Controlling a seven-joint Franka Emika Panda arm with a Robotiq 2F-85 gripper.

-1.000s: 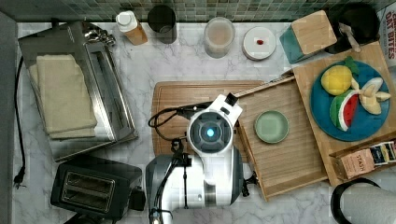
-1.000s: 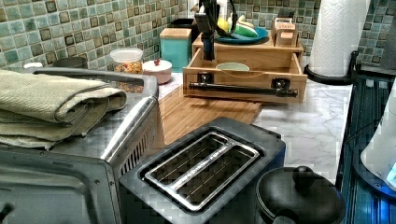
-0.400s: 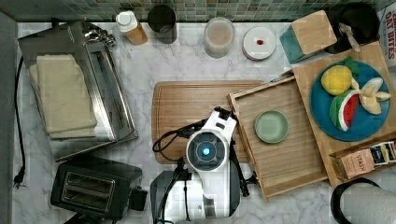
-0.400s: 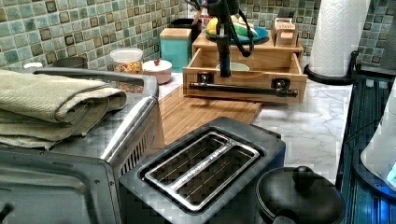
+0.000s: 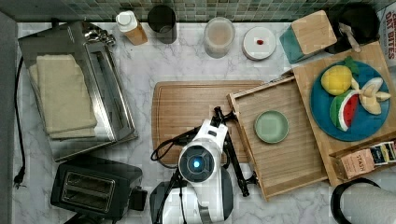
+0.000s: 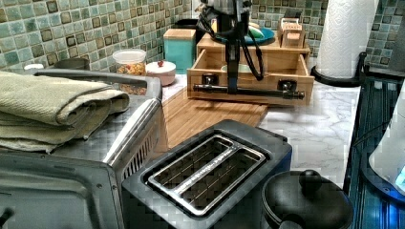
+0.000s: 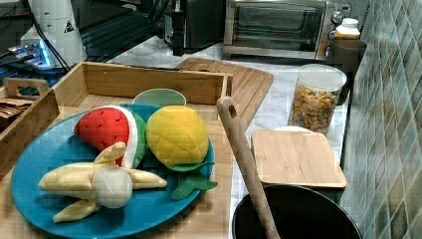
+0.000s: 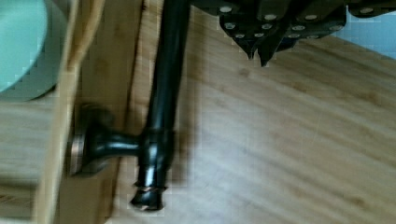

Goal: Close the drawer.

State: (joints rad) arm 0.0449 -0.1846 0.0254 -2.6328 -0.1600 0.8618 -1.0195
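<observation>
claw (image 6: 232, 86) moved down to slatted wood drawer's (image 5: 285, 154) round black bar handle (image 8: 163, 93).

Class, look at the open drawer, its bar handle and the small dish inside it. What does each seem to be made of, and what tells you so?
The drawer: light wood, probably bamboo, matte, with visible straight grain lines.
The bar handle: seemingly dark metal with a worn bronze-black sheen and glossy highlights.
The small dish: smooth pale green, evenly coloured; ceramic or plastic, the look leaves it open.

Open drawer (image 6: 248, 71) behind toaster (image 6: 205, 176)
</observation>
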